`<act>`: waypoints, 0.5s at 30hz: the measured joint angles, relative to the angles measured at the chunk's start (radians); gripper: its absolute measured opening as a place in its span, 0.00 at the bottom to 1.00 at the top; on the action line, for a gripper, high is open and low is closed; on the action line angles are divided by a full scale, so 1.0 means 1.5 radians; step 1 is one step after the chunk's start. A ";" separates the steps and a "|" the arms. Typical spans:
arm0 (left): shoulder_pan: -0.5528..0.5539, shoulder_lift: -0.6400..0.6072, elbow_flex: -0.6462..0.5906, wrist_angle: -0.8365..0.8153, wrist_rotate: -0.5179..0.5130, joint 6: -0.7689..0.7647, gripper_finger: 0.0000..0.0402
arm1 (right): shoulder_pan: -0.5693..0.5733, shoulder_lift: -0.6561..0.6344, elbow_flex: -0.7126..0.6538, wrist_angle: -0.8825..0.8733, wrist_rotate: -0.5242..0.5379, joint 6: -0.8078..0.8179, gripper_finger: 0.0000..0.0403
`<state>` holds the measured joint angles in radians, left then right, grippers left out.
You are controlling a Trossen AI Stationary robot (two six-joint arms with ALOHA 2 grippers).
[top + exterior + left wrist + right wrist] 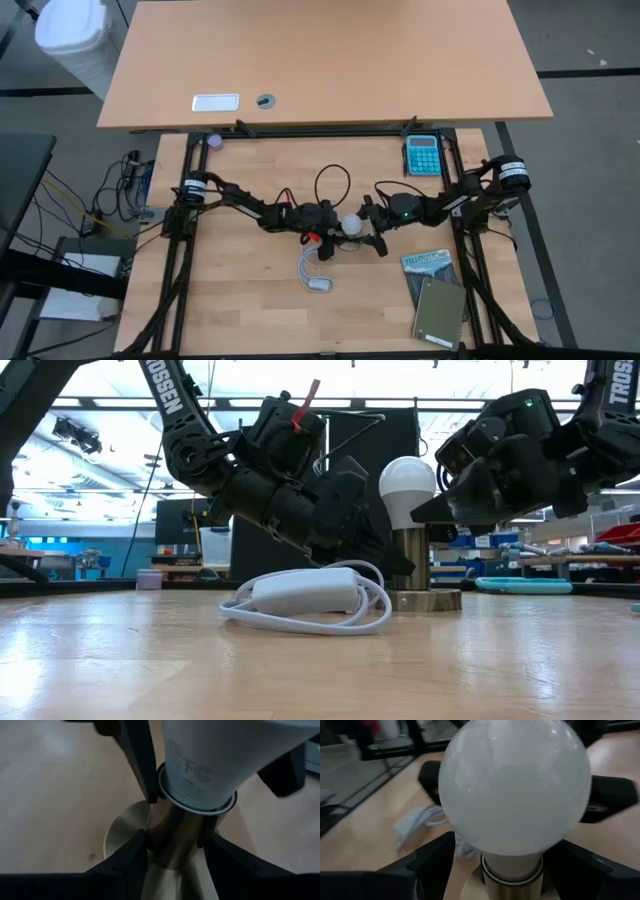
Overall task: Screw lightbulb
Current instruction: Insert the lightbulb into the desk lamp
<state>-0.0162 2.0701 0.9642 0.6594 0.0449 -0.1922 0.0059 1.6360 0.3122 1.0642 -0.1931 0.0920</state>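
The lightbulb (351, 224), a white frosted globe (407, 482), stands upright at mid-table with its base in a brass socket stem (410, 560) on a round disc (425, 600) that lies flat on the wood. My left gripper (330, 228) reaches in from the table's left and is shut on that stem. My right gripper (368, 226) comes from the table's right, its fingers part open around the bulb. The bulb's screw base is hidden inside the socket. A white cord with a switch (300, 595) lies coiled beside the disc. My left gripper pinches the socket's brass stem (177, 842) between its two fingers (131, 857), just under the bulb's collar. It comes from the table's left, slanting downward, across the upright stem. The disc stays flat on the table. My right gripper has the bulb's lower globe (470, 837), where it tapers to the neck, between its two fingers (432, 857). It comes nearly level from the table's right. The bulb stands upright in the socket; the touching spots are partly hidden behind the globe.
A teal calculator (422, 155) lies at the far right, two books (435, 300) at the near right, and a small purple object (214, 141) at the far left. The cord (318, 270) loops over the wood just nearer than the grippers.
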 joint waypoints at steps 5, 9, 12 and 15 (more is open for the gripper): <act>0.000 0.000 0.000 -0.001 0.031 0.011 0.47 | -0.005 0.000 0.000 -0.002 -0.046 -0.010 0.72; 0.000 0.000 0.000 -0.001 0.032 0.005 0.47 | -0.005 0.000 0.000 -0.001 -0.046 -0.014 0.72; 0.000 0.000 0.000 -0.001 0.032 0.000 0.47 | -0.005 0.000 0.000 0.013 -0.044 -0.014 0.72; -0.003 0.000 0.000 -0.001 0.030 -0.005 0.47 | -0.005 0.000 0.000 0.016 -0.042 -0.012 0.72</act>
<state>-0.0200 2.0701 0.9642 0.6586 0.0907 -0.2004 -0.0013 1.6360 0.3119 1.0880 -0.2557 0.0744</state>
